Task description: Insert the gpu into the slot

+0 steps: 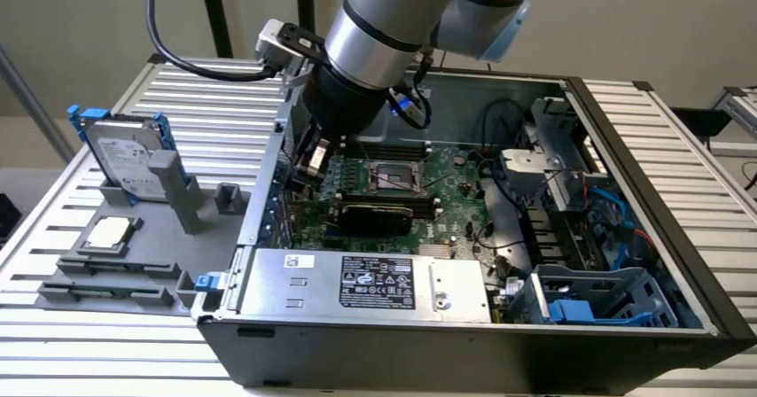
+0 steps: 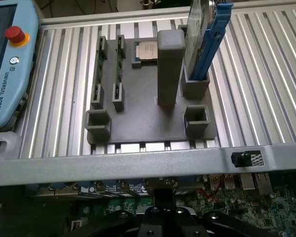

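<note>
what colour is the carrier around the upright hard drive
Bright blue plastic carrier, clearest in the wrist view.

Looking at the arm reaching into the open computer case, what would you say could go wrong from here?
The gripper is shut low at the case wall, over the green motherboard; a small drift might scrape the wall or the board's parts. The black gpu lies along the board near the CPU socket; a tilted push could stress it.
</note>
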You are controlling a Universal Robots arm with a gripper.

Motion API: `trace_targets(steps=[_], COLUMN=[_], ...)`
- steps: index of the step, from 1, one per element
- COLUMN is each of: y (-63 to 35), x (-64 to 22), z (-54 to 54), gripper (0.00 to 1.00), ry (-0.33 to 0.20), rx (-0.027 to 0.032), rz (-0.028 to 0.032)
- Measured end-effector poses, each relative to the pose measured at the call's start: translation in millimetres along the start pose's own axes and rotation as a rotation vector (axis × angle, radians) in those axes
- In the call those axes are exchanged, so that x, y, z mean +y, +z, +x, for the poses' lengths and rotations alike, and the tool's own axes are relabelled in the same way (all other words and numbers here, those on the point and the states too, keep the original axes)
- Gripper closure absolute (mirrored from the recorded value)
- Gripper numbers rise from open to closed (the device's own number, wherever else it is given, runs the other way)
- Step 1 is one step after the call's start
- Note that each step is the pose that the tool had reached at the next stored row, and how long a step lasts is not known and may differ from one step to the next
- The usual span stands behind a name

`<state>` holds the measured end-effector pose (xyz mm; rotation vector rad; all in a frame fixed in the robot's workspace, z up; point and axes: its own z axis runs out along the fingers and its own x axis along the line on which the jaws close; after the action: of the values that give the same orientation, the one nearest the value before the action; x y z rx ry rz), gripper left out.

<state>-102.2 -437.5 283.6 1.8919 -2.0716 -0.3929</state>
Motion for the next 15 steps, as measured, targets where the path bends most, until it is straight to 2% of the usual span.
trace_targets(steps=[3,6,7,8,10,15], y=[-0.2,-3.4,-4.0,-4.2,-4.2,-4.2], x=[-0.6,-6.3,-7.4,-7.6,-7.7,-7.7], z=[-0.1,-0.6,-0.7,-0.7,-0.7,-0.7], gripper=[0.89,0.89,0.89,0.89,0.89,0.89], ry=[0.001,0.001,0.001,0.001,0.002,0.004], rx=[-0.0004,-0.0003,-0.0003,-0.0006,-0.001,-0.0065], rz=[-0.0005,-0.0002,0.0008,0.0066,0.0386,0.1293])
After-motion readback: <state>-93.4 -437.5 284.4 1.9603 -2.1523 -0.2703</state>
